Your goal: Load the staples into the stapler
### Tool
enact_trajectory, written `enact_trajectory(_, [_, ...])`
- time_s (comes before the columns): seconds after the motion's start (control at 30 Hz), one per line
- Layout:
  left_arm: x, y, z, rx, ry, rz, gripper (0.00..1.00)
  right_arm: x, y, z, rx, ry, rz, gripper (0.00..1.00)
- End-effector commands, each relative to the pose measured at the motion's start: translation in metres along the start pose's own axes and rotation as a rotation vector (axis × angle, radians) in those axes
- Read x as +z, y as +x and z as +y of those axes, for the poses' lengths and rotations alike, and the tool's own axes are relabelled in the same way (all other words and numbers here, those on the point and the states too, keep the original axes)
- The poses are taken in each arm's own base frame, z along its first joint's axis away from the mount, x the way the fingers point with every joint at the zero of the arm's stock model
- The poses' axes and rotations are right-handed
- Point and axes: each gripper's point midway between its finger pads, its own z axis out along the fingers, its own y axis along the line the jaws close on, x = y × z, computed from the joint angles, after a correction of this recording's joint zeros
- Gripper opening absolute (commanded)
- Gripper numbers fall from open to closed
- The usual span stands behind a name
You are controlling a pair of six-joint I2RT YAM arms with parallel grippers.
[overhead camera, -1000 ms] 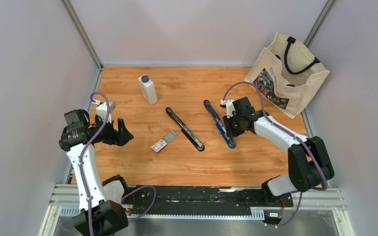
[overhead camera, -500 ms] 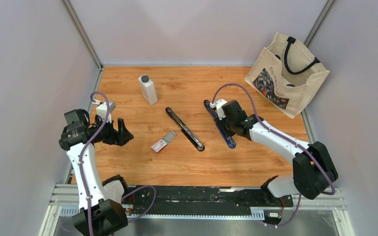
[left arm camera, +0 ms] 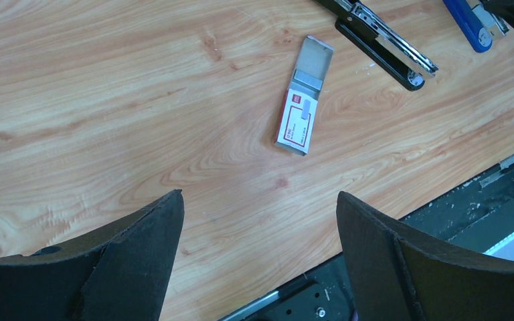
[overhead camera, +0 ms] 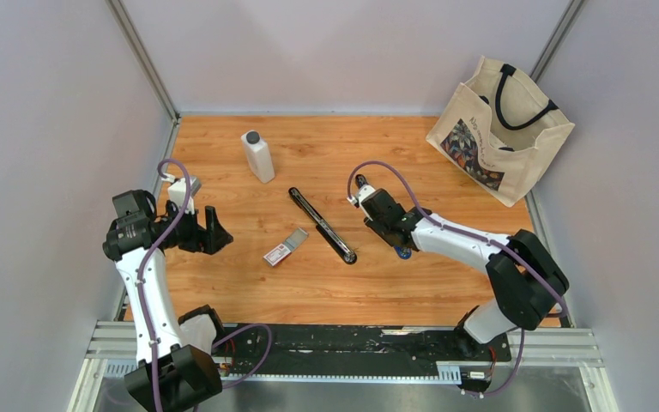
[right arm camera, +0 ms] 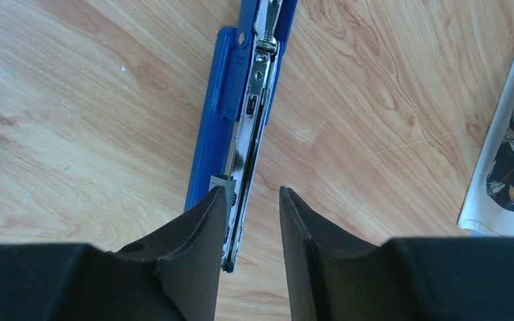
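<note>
The staples [overhead camera: 285, 246] are a small white-and-red box lying flat on the wooden table, its grey tray slid partly out [left arm camera: 302, 114]. A black stapler [overhead camera: 322, 225] lies opened flat just right of the box. A blue stapler [right arm camera: 241, 100] lies further right, also opened, its metal rail facing up. In the top view only its two ends show past the right arm. My right gripper [right arm camera: 253, 194] hangs over the rail's end, jaws a little apart with that end and wood between them. At the left, my left gripper [left arm camera: 260, 200] is wide open and holds nothing.
A white bottle [overhead camera: 258, 156] stands at the back left of the table. A cream tote bag [overhead camera: 502, 129] leans in the back right corner, and its edge [right arm camera: 508, 134] shows in the right wrist view. The black rail [overhead camera: 343, 343] runs along the near edge.
The right gripper turned almost in place over the blue stapler, and its jaws parted slightly. The left arm, the staples and the black stapler have not moved.
</note>
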Motion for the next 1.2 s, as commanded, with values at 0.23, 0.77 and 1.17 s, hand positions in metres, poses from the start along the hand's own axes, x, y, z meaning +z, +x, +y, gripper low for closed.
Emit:
enact_trajectory(0.23, [0.000,-0.004,0.001,0.012,0.007,-0.022,0.92,-0.001,-0.009,0.007,-0.083,0.032,-0.022,0.40])
enact_trajectory(0.77, [0.000,-0.003,0.002,0.006,0.008,-0.016,0.92,0.007,0.006,0.021,-0.156,0.012,0.044,0.38])
enact_trajectory(1.17, [0.001,-0.003,0.002,0.003,0.008,-0.013,0.92,0.011,0.010,0.020,-0.175,0.041,0.059,0.34])
